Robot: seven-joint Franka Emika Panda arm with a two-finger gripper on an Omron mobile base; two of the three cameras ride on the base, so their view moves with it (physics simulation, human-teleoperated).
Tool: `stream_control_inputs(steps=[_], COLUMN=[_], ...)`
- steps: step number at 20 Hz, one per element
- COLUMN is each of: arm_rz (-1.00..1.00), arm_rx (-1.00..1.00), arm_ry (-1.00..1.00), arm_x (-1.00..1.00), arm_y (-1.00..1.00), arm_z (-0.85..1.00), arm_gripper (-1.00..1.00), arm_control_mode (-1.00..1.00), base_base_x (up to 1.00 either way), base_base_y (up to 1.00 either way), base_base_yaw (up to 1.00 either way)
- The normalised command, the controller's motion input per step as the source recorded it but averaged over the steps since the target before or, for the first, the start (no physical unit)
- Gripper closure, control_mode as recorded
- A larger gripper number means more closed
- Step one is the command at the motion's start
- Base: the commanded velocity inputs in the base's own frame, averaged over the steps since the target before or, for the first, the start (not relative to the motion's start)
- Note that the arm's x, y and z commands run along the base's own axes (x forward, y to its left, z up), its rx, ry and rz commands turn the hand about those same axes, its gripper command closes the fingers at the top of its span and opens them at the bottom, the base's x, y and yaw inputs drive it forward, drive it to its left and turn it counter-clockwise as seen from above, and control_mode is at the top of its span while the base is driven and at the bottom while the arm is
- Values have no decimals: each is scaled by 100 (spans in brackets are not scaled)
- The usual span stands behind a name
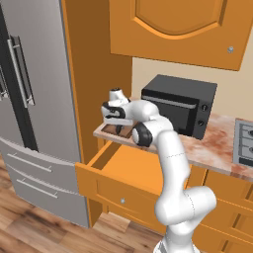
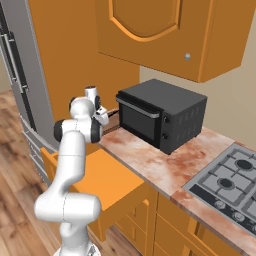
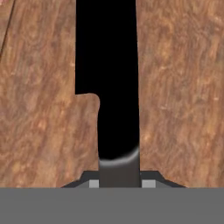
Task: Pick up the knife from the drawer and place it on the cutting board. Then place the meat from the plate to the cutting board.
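The black knife hangs just above the dark brown cutting board, blade pointing away from the hand. My gripper is shut on the knife's handle end. In the left base view the gripper hovers low over the cutting board at the counter's left end. The right base view has the gripper beside the board. Below the counter the orange drawer stands pulled open. The plate and the meat are out of view.
A black microwave stands on the marble counter just right of the board. A stovetop lies further right. A steel fridge and a tall orange panel close off the left. Wall cabinets hang overhead.
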Motion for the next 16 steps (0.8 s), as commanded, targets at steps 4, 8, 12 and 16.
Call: stream_control_inputs(steps=[4,8,12,16], arm_rz=[-2,0,0,0], arm_rx=[4,8,2,0], arm_ry=[0,-1,-1,-5], arm_x=[0,-2,-7,-30], arm_y=[-35,-24,-1,0], arm_z=[-4,4,8,15], arm_gripper=[-100,-100,-100,-100], arm_control_mode=[-100,-100,-100,-100], base_base_x=[0,0,0,0], base_base_y=[0,0,0,0], base_base_yaw=[0,0,0,0])
